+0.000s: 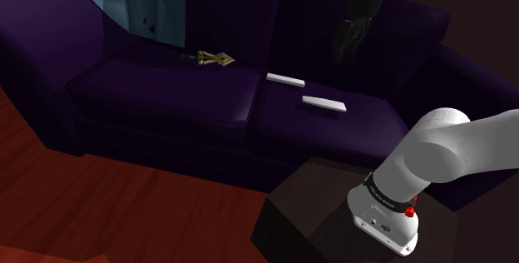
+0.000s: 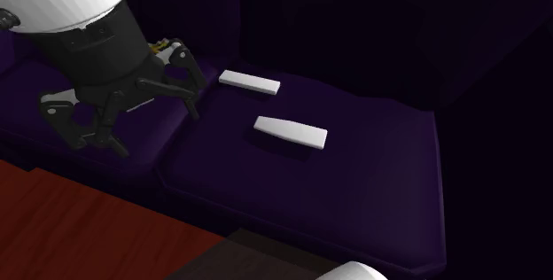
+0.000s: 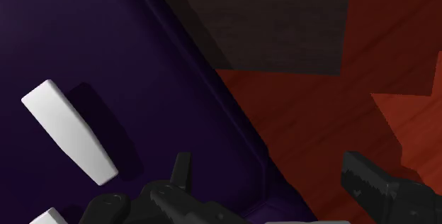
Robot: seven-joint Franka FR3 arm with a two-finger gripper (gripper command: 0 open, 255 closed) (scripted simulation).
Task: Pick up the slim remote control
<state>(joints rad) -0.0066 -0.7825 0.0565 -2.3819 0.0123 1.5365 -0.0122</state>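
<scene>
Black gripper (image 2: 146, 128), fingers spread wide and empty, hovers over a purple sofa (image 2: 372, 181); the seemingly slimmer white remote (image 2: 249, 81) lies nearest it.

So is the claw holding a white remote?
No, the open claw hangs in the air, and both white remotes lie flat on the purple sofa.

White arm (image 1: 453, 141), dark joints, all-black tool (image 1: 346, 50).
Rounded glossy links; at lower right of frame, a red button (image 1: 410, 212) and small dark lettering (image 1: 386, 193) on the white shell.
</scene>
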